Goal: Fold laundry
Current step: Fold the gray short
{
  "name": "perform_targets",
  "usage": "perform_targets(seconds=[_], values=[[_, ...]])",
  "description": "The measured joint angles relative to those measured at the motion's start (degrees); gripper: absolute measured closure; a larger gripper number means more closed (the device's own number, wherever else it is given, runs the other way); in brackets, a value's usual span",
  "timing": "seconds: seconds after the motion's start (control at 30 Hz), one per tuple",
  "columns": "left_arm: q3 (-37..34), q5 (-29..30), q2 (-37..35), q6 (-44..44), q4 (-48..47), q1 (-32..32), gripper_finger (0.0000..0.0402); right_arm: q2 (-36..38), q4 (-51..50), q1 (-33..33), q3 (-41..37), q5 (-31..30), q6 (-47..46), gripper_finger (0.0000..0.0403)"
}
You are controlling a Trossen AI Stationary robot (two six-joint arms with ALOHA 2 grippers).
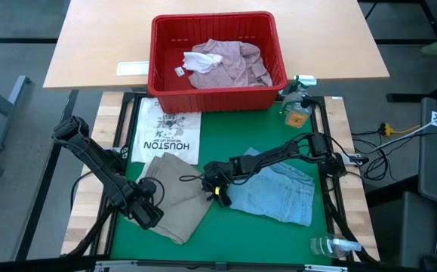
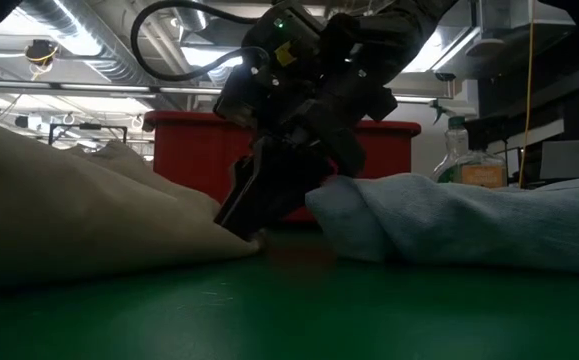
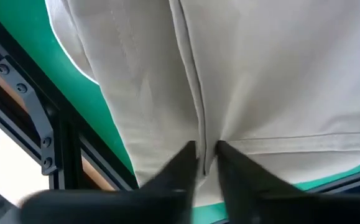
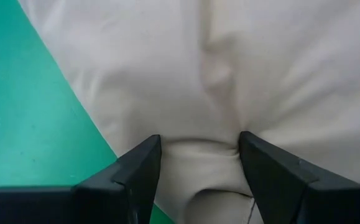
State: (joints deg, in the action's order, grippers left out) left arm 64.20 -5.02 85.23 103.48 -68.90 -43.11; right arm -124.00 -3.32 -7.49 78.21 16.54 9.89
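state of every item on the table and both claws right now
tan cloth: partly folded, claws at two edges
jeans: folded, lying flat
white shirt: folded, print up
basket: holds pink garment
left claw: shut on tan cloth
right claw: open around cloth edge

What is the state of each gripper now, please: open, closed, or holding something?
Left gripper: fingers nearly closed, pinching a fold of the tan cloth.
Right gripper: fingers partly open, straddling the tan cloth's edge, not clamped.

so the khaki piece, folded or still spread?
Partly folded: the khaki piece lies doubled on the mat, both grippers at its edges.
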Motion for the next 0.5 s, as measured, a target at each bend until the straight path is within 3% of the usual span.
perform_targets(seconds=[0.1, 0.23, 0.5], values=[[0.0, -1.7, 0.0, 0.3, 0.0, 0.0, 0.0392, 1.0, -1.7, 0.0, 0.7, -0.2, -1.1, 0.0182], [0.7, -4.6, -0.1, 0.3, -0.5, 0.0, 0.0397, 2.6, -2.9, -0.1, 2.7, -0.3, -1.1, 0.0182], [7.1, -6.4, -0.2, 0.0, -10.6, -0.4, 0.04, 2.8, -3.3, -0.9, 4.8, -0.2, -1.1, 0.0182]])
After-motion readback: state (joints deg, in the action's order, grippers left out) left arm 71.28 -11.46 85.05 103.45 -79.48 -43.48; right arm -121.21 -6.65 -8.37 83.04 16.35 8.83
